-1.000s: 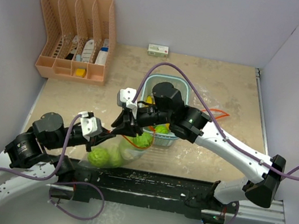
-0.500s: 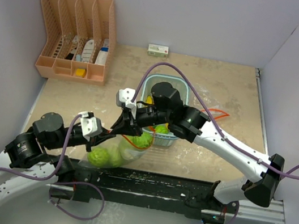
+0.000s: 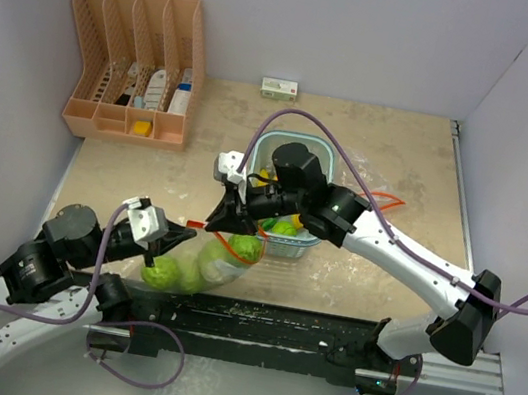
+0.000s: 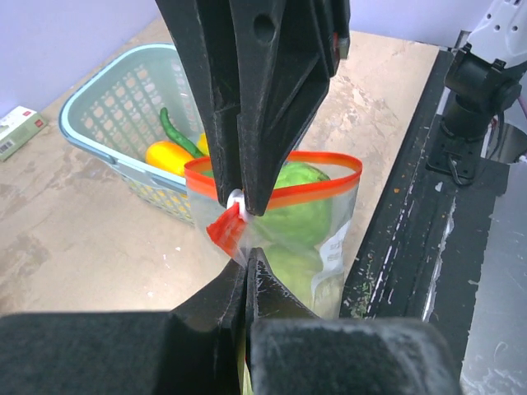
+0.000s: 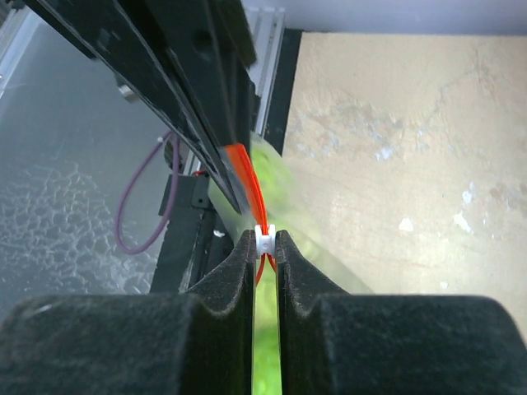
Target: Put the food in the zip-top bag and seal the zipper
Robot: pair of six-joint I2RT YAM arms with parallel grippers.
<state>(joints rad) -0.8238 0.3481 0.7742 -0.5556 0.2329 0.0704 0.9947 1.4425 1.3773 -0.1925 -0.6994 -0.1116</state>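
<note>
The clear zip-top bag (image 3: 204, 265) with an orange zipper (image 4: 284, 194) lies in front of the basket and holds three pale-green cabbages (image 3: 164, 275) (image 4: 298, 216). My left gripper (image 3: 183, 236) (image 4: 247, 257) is shut on the bag's corner just under the zipper's red end. My right gripper (image 3: 213, 221) (image 5: 264, 239) is shut on the white slider (image 5: 264, 238) at that same end of the zipper. The bag's mouth still gapes in the left wrist view. A green chili (image 4: 176, 132) and a yellow fruit (image 4: 169, 156) lie in the pale-green basket (image 3: 299, 147).
A peach desk organiser (image 3: 134, 64) stands at the back left. A small white-and-green box (image 3: 279, 88) lies by the back wall. An orange-edged clear thing (image 3: 385, 200) lies right of the basket. The black rail (image 3: 264, 321) runs along the near edge, close to the bag.
My left arm has pulled back to the left with the bag's corner, stretching the bag. My right gripper has closed at the zipper's end and has shifted slightly right.
</note>
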